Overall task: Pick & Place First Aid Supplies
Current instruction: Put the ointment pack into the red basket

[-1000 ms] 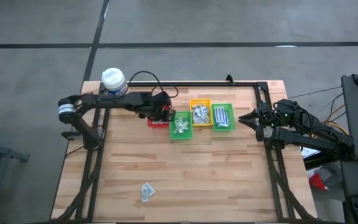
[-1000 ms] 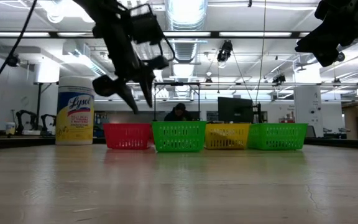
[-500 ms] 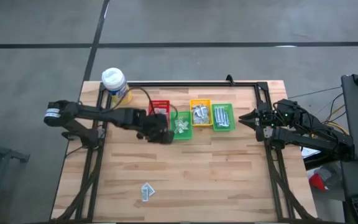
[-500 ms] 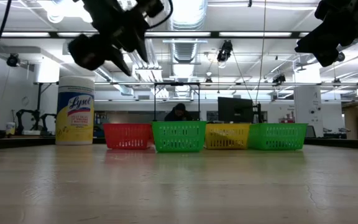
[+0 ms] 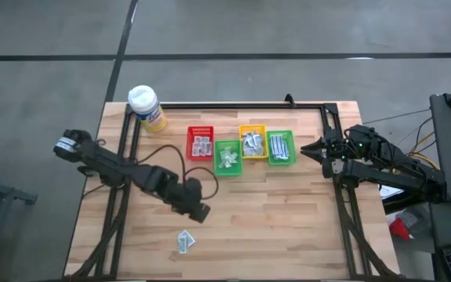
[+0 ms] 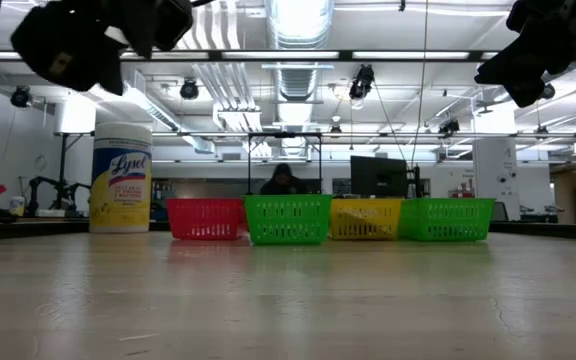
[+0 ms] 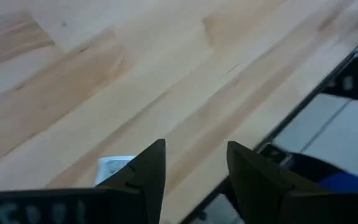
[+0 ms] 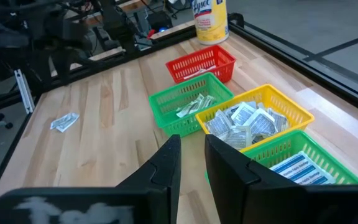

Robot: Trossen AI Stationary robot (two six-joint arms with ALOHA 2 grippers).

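Though half hidden behind left claw [image 7: 194, 165], packet [image 7: 114, 165].

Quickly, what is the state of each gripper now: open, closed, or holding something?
Left gripper: open, holding nothing, above the table near the loose packets.
Right gripper: fingers close together with a narrow gap, holding nothing, waiting at the table's right edge.

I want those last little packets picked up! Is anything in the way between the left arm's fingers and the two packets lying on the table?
Nothing visible. The left gripper hangs open just short of the two overlapping packets, with only bare wooden table between them.
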